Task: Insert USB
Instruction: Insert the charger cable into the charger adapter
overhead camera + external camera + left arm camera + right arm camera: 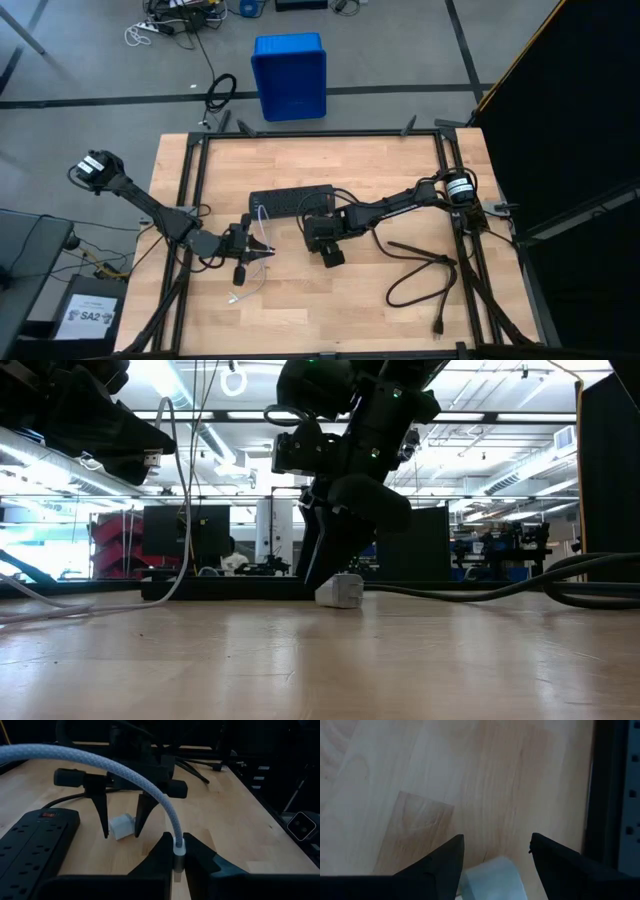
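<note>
The USB is a whitish braided cable (100, 762). It arcs up from its plug end in my left gripper (178, 865) and trails slack onto the table (250, 285). My left gripper (262, 251) is shut on that plug, above the table and left of centre. My right gripper (328, 250) is open and points down. Its fingers (102, 815) stand on either side of a small white cube adapter (121, 826), which rests on the table (338, 592). I cannot tell whether a finger touches the cube. My left gripper pinches the USB cable's plug end (178, 851) between its two fingertips. The fingers point roughly level toward the table's right. The plug is lifted clear of the table (152, 457). The cable leaves it in an arc and hangs slack down to the table (185, 530).
A black power strip (290, 203) lies just beyond the two grippers, at the table's middle. A thick black power cord (420, 270) loops over the right half of the table. A blue bin (289, 75) stands on the floor beyond the far edge.
</note>
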Tool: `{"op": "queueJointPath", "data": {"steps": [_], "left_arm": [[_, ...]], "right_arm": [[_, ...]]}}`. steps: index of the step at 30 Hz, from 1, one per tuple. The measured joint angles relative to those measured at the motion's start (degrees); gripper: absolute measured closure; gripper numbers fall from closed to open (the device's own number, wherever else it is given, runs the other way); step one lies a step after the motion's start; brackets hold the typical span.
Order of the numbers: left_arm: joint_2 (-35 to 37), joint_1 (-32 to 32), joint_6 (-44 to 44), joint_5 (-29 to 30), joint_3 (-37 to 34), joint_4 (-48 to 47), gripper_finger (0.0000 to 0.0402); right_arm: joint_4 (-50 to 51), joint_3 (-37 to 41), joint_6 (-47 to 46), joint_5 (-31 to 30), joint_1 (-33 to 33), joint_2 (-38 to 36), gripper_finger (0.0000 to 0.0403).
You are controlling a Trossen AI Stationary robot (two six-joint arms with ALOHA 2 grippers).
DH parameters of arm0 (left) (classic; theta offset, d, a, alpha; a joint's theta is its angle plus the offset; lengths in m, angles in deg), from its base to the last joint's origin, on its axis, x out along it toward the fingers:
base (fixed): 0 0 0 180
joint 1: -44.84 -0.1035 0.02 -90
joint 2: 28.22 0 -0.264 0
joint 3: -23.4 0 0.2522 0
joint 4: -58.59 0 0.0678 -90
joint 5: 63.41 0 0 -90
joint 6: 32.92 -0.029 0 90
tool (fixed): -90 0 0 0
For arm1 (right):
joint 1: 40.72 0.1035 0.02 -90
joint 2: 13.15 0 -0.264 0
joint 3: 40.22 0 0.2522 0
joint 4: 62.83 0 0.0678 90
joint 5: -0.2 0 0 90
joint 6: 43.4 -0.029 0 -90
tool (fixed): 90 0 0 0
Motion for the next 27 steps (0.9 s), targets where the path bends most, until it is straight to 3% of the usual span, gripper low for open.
{"op": "queueJointPath", "data": {"steps": [5, 14, 27], "left_arm": [[0.0, 0.0, 0.05, 0.0, 0.0, 0.03, 0.0392], [0.0, 0.0, 0.09, -0.02, 0.0, 0.03, 0.0392], [0.0, 0.0, 0.31, -0.61, 0.0, 0.03, 0.0392]], "right_arm": [[0.82, -0.02, -3.16, -0.9, 0.02, 0.0, 0.0202], [4.81, -5.88, -18.21, -7.63, -0.13, -0.05, 0.0176], [19.87, -9.16, -42.97, -5.48, -1.74, -0.2, 0.0117]]}}
